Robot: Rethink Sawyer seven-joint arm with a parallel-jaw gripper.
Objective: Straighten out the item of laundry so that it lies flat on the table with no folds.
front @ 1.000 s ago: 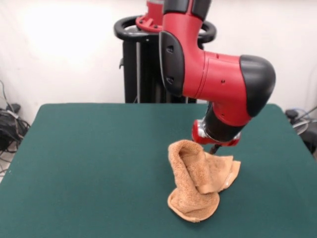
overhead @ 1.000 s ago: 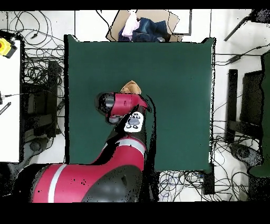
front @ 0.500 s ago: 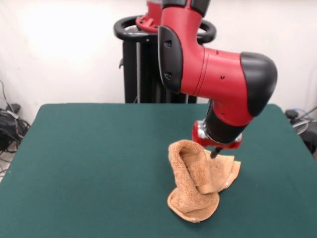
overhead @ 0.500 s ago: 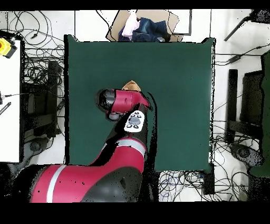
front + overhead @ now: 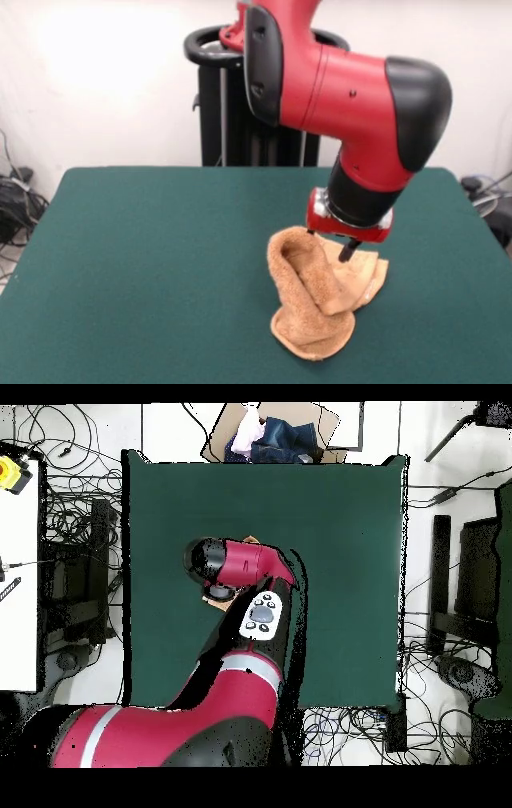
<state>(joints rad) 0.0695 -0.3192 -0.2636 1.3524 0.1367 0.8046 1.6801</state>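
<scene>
The orange-tan towel (image 5: 320, 296) lies crumpled on the green table (image 5: 144, 264), right of centre in the front view. One thick fold stands up in a loop on its left side, and flatter layers lie to the right. My gripper (image 5: 345, 251) hangs from the red and black arm and reaches down into the top of the towel, just right of the raised loop. How it stands on the cloth is hidden. In the overhead view the arm (image 5: 245, 569) covers nearly all of the towel and the gripper.
The black pedestal (image 5: 232, 104) stands behind the table's far edge. A cardboard box with clothes (image 5: 275, 434) sits beyond the table in the overhead view. Cables lie on the floor around the table (image 5: 340, 544).
The arm has swung a little to the left in the front view and the gripper is still over the towel. The towel's raised loop has leaned slightly left.
</scene>
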